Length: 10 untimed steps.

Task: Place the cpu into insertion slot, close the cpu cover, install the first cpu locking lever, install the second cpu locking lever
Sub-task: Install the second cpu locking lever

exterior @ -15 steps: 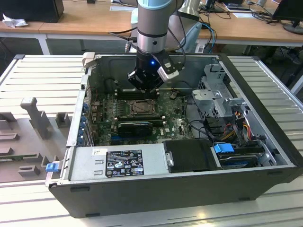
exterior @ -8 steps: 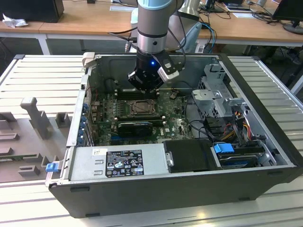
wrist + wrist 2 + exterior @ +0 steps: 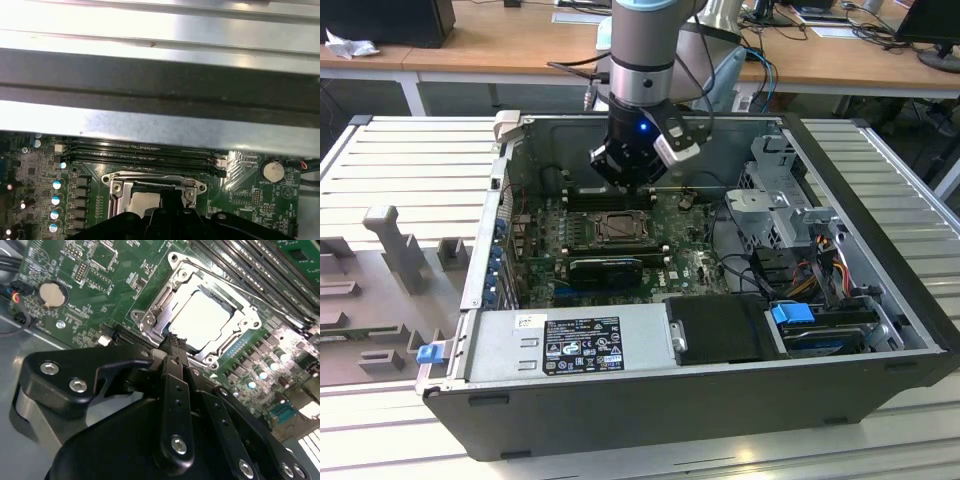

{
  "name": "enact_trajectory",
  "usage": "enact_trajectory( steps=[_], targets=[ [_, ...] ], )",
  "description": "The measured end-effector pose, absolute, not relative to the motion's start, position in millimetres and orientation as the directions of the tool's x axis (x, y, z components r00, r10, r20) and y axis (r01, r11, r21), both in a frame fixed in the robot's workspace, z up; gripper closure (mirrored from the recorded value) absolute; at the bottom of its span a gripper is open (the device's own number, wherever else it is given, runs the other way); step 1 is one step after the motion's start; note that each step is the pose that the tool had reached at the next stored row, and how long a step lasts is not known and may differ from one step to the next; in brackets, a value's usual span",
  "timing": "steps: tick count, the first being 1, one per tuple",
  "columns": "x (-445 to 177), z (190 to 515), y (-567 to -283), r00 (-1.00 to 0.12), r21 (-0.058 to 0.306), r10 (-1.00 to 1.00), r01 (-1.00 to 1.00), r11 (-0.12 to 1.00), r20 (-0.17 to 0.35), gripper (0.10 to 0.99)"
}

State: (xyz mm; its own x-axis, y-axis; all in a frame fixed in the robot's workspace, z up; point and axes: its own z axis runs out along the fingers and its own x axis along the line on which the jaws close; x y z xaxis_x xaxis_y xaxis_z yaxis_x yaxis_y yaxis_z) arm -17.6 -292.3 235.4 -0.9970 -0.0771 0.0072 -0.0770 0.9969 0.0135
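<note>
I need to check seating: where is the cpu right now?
The pale silver square cpu lies in the black insertion slot, framed by the metal cpu cover, just beyond the gripper in the second wrist view.

The cpu [image 3: 209, 320] lies flat in the insertion slot [image 3: 235, 342], its pale top showing through the closed cpu cover [image 3: 185, 282]. The black end effector [image 3: 174, 347] hangs just above the cover's near edge. A round coin battery [image 3: 52, 295] sits on the green board [image 3: 100, 290], well apart from the slot.

We see a lab or workshop, opened computer case [image 3: 720, 330] on a ribbed metal desk [image 3: 410, 160], wooden desks [image 3: 520, 45] with cables [image 3: 770, 20] behind.
</note>
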Motion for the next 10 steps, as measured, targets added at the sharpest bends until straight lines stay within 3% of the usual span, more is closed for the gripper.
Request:
enact_trajectory(
  steps=[10],
  targets=[
    [-18, 245, -304, -0.997, 0.013, -0.077, -0.077, 0.997, 0.007, 0.980]
  ],
)
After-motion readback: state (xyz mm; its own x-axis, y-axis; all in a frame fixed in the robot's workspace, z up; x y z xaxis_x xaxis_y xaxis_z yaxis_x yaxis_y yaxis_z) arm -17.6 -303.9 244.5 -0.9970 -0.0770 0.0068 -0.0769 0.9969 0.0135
